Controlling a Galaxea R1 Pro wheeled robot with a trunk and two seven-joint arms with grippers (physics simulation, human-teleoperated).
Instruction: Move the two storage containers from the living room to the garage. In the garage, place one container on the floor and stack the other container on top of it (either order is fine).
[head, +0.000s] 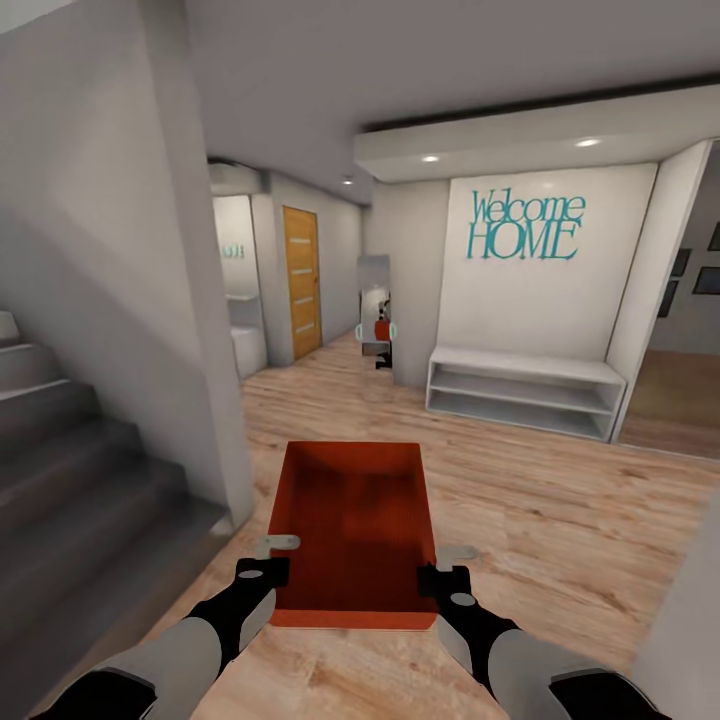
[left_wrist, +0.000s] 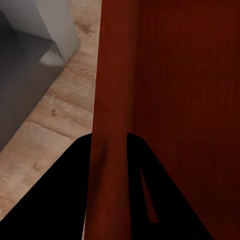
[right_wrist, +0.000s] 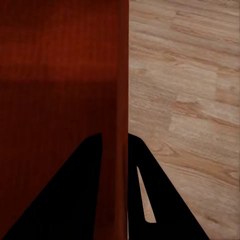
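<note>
Transport is the step in hand: one orange-red storage container is carried out in front of the robot, above the light wood-plank floor, lidless and with nothing in it. The left gripper pinches the bin's left wall near the nearer corner, and the left wrist view shows that wall running between the two dark fingers. The right gripper is clamped the same way on the right wall, which the right wrist view shows sandwiched between its fingers.

Judging by the flooring, this is not yet the garage. The next move calls for driving on with both grips held level, so the thin walls do not slip or twist.

A grey staircase and a pale wall corner crowd the left side. Ahead stand a white shoe bench under a teal "Welcome HOME" sign, and a narrow mirror. A corridor past a wooden door looks like the open way, between the wall corner and the mirror.
</note>
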